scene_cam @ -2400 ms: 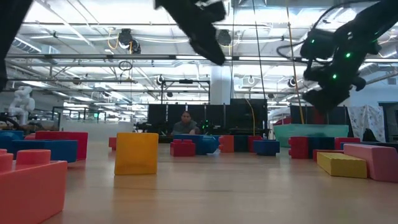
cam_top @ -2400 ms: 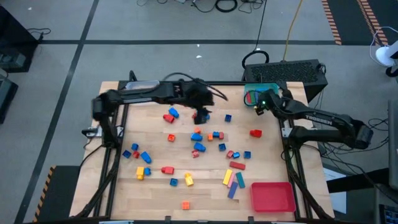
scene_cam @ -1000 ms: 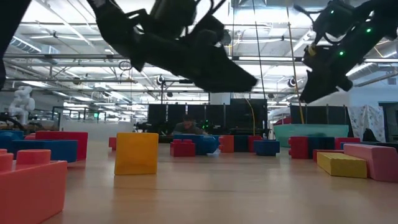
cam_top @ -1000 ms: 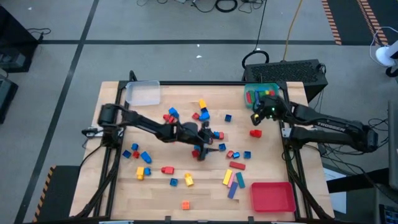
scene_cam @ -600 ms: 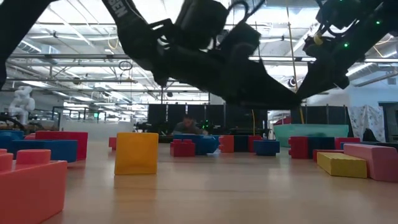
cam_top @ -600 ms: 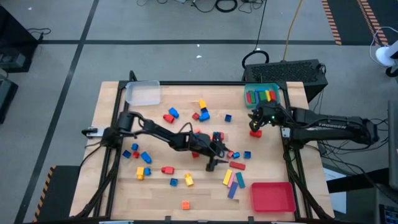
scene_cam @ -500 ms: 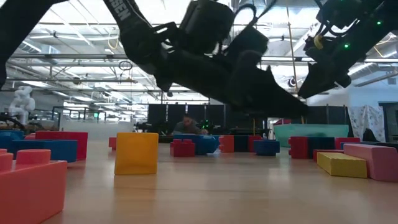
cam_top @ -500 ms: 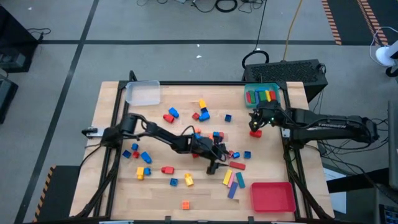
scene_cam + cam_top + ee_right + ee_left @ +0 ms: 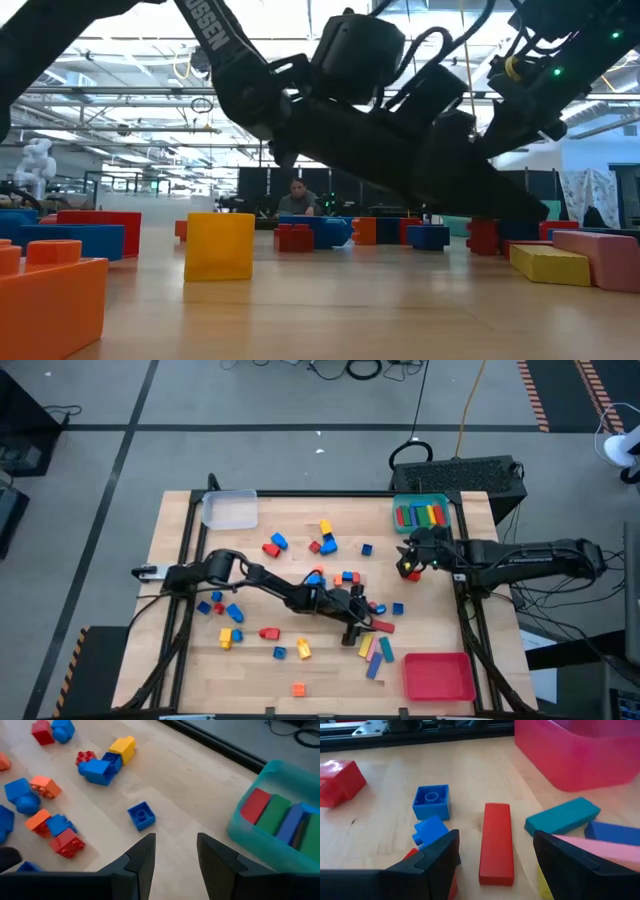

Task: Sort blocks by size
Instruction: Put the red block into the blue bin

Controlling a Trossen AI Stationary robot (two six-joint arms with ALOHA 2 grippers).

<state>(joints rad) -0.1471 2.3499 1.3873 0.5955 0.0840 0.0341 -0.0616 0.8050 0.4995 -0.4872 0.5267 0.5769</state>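
Many small coloured blocks lie scattered on the wooden table (image 9: 180, 660). My left gripper (image 9: 357, 632) is open and low over the near right part. In the left wrist view its fingers (image 9: 496, 839) stand on either side of a long red bar (image 9: 496, 842) without touching it. The bar lies flat on the table (image 9: 381, 626), next to teal, blue, pink and yellow long bars (image 9: 375, 650). My right gripper (image 9: 405, 560) is open and empty (image 9: 176, 840) over a red block (image 9: 408, 573), near the teal tray (image 9: 422, 513).
A clear tray (image 9: 230, 510) stands at the far left. The teal tray (image 9: 280, 815) at the far right holds red, green and blue blocks. A red tray (image 9: 438, 676) stands at the near right, close to the long bars. A blue cube (image 9: 431, 802) lies beside the red bar.
My left gripper has gone toward the table's right and near edges, from the far middle down to the long red bar. My right gripper has gone from beside the teal tray a little toward the near edge, over the red block. No block has visibly moved.
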